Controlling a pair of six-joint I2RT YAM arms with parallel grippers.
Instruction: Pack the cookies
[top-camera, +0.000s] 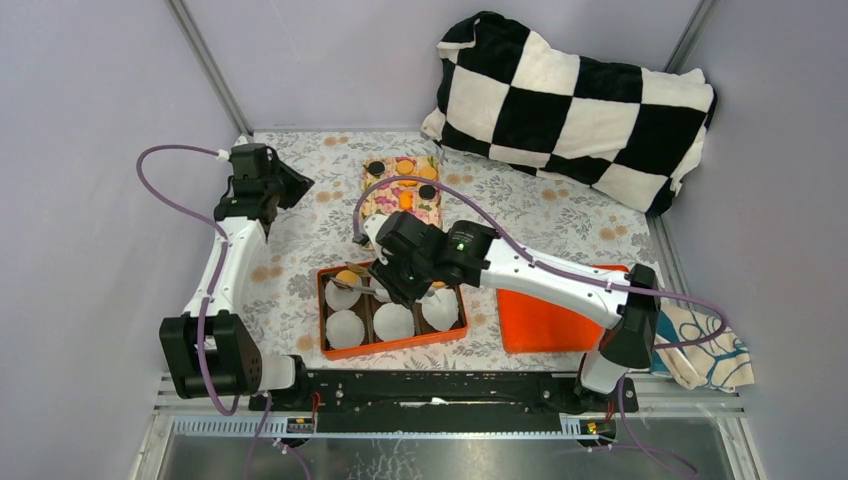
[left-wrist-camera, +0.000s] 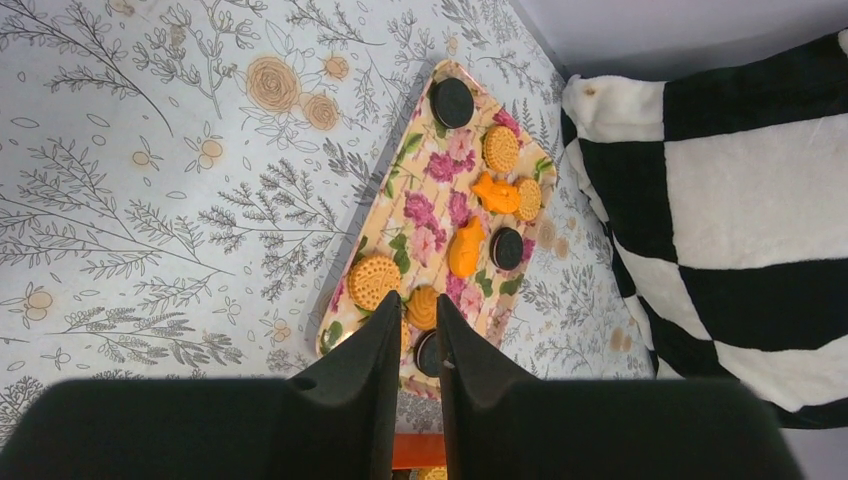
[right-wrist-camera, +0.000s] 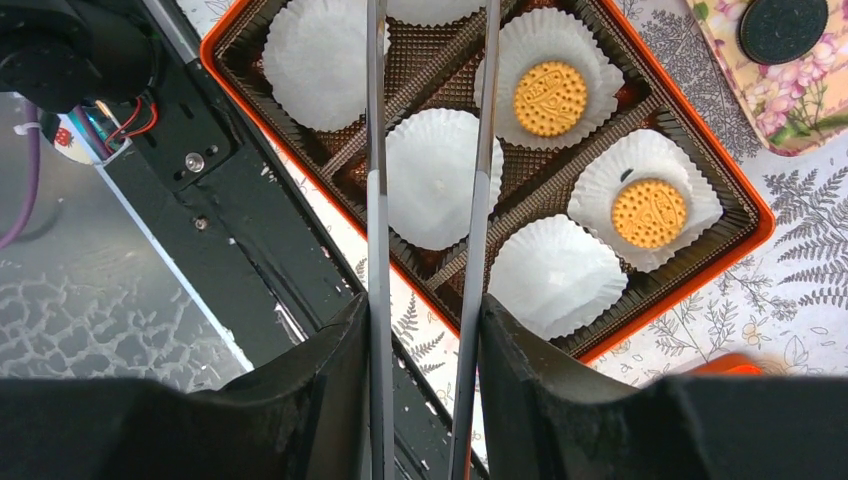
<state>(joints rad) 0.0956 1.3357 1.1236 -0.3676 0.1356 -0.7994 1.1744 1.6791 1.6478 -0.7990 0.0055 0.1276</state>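
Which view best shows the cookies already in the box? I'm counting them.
The right wrist view: two orange cookies sit in paper cups in the orange box. The top external view mostly hides them behind the right gripper; the left wrist view misses the box's inside.

Right wrist view. The right gripper (right-wrist-camera: 428, 215) holds two thin metal tong blades (right-wrist-camera: 376, 200), parted, with an orange-yellow cookie between their tips, above an orange box (right-wrist-camera: 690, 275) with brown dividers. Its compartments hold white paper cups (right-wrist-camera: 440, 175). Two cups each carry one round orange-yellow cookie (right-wrist-camera: 549, 98), (right-wrist-camera: 648, 213); the other visible cups are bare. A black cookie (right-wrist-camera: 781, 27) lies on a floral tray (right-wrist-camera: 790, 105) beyond the box. The black rail (right-wrist-camera: 215, 215) at the table's near edge runs beside the box.
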